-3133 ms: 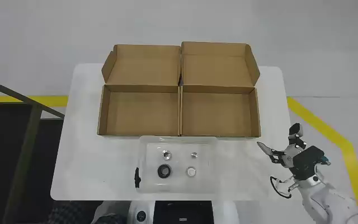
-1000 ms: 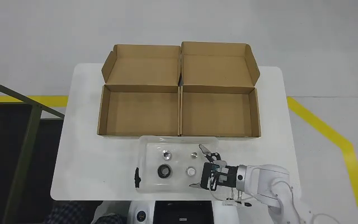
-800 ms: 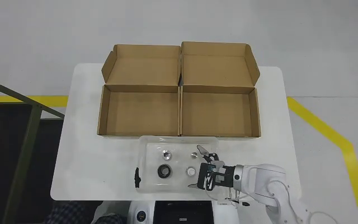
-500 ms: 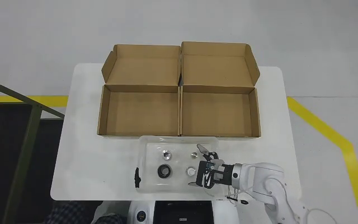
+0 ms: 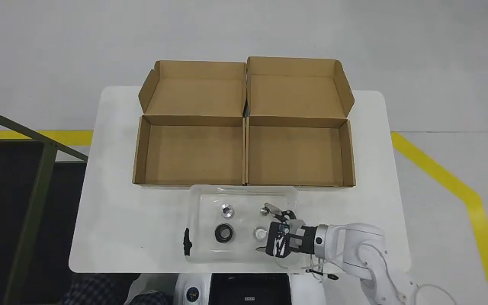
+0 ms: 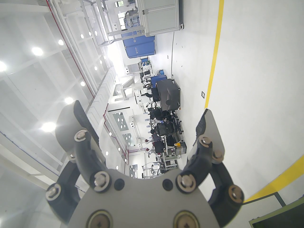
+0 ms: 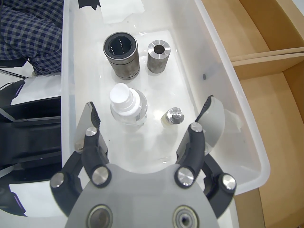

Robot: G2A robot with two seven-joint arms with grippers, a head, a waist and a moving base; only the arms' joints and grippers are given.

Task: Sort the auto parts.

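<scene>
Right gripper [image 7: 152, 107]: fingers spread, hovering over white-capped bottle [image 7: 128, 110] at four o'clock in clear bin [image 7: 213, 48], apparently lining up a grasp.
Left gripper [image 6: 142, 124]: fingers apart, idling.

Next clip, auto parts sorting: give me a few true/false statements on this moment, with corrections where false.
1. The right claw hangs open over the clear bin. True.
2. Both cardboard boxes already hold parts. False: both are empty.
3. The black-ended bearing stands upright beside the steel cylinder in the bin. True.
4. The white-capped bottle is clamped in the right claw. False: it stands in the bin, untouched.
5. The left claw is shut on a part. False: it is open and holds nothing.
</scene>
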